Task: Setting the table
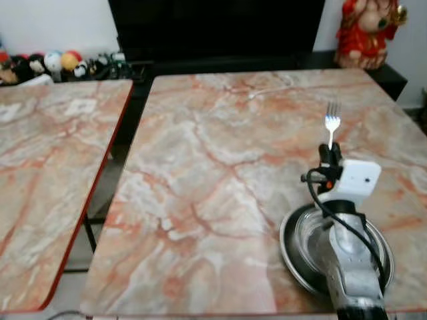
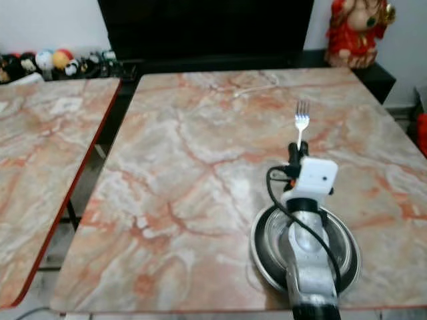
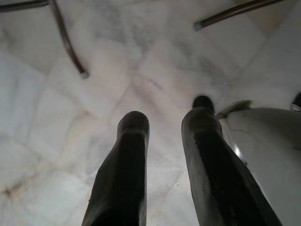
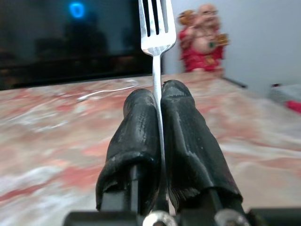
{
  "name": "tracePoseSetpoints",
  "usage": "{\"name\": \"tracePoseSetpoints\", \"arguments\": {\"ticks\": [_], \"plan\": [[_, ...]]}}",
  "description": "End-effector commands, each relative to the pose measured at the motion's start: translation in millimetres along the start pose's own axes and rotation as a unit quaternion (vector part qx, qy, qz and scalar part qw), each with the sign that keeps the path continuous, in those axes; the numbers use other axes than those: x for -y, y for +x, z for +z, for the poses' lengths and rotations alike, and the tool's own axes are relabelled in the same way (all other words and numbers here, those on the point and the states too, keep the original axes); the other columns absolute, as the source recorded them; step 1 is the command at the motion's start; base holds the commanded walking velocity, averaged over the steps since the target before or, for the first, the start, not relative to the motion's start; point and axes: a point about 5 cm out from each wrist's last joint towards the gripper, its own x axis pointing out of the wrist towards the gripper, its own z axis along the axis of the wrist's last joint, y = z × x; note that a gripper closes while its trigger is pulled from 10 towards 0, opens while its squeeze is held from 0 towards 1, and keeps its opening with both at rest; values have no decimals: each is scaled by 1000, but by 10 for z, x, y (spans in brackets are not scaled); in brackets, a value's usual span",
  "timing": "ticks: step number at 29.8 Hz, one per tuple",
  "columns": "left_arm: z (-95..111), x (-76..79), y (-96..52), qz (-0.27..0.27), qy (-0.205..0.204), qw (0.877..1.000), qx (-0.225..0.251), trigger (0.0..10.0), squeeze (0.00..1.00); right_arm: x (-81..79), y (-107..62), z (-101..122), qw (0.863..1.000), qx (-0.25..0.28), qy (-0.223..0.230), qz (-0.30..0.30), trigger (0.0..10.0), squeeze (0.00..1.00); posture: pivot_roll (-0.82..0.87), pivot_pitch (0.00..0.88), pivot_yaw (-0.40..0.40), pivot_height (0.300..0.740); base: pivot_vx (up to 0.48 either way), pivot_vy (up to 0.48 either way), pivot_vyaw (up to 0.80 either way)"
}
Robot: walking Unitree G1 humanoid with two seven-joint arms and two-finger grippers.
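Right pincer (image 4: 158, 101) pinching fork (image 1: 331, 123) by its handle, tines forward, above marble tabletop (image 1: 220, 180), just beyond the metal plate (image 2: 265, 239) at the near edge. Left pincer (image 3: 167, 125) spread, hanging over the tiled floor (image 3: 56, 136) beside a table leg (image 3: 68, 42).

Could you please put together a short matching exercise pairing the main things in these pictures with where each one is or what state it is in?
Things:
1. fork
2. steel bowl
3. red figurine
4. left gripper

Places or states:
A. on the dark shelf beyond the table's far right corner
B. hanging over the pale floor tiles, jaws apart
C. clamped about level in the right gripper, tines forward
D. resting on the marble table near its front edge, under the right arm

Pairs: 1-C, 2-D, 3-A, 4-B
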Motion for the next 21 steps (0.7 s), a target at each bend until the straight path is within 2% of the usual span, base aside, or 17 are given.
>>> {"name": "tracePoseSetpoints", "arguments": {"ticks": [1,4,13,17,21], "plan": [[-41,-20,-11,3,-1,1000,-7,10000,0,-13,-24,10,1000,0,6,0,10000,0,-89,34,33,740,0,0,-788],[-42,-19,-11,3,-1,1000,-7,10000,0,-17,-49,2,1000,-1,5,3,10000,0,-90,35,34,740,0,0,-788],[-35,-17,-10,2,7,1000,-6,10000,0,25,-40,7,1000,-1,-7,-3,10000,0,-89,35,30,740,0,0,0],[-39,-17,-10,3,3,1000,-7,10000,0,224,-89,-12,999,-22,-35,-29,10000,0,-92,37,29,740,0,0,0],[-38,-20,-10,4,2,1000,-8,10000,0,495,-157,2,995,-48,-78,-34,10000,0,-107,41,36,740,0,0,0]]}}
